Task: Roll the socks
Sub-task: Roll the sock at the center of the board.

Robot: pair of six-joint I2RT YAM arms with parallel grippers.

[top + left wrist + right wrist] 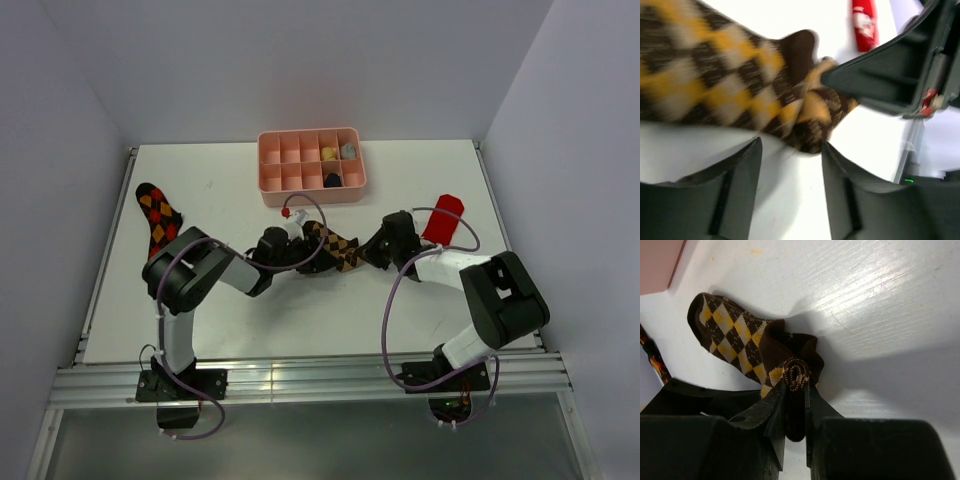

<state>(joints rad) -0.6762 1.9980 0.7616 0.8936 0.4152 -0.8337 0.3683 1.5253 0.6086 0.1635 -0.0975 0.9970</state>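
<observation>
Pinching curled end of soft black-and-tan argyle sock (735,335) in right end effector (795,390) to hold the roll; hovering alongside with left end effector (790,145) released.

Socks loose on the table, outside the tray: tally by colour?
Black with tan argyle sock: 1
Black with red-orange argyle sock: 1
Plain red sock: 1
Total: 3

a white desk (320,320) stands boxed in by plain pale walls (300,60) at the back and both sides. a metal rail (320,385) runs along its near edge; light glares off the desk.
</observation>
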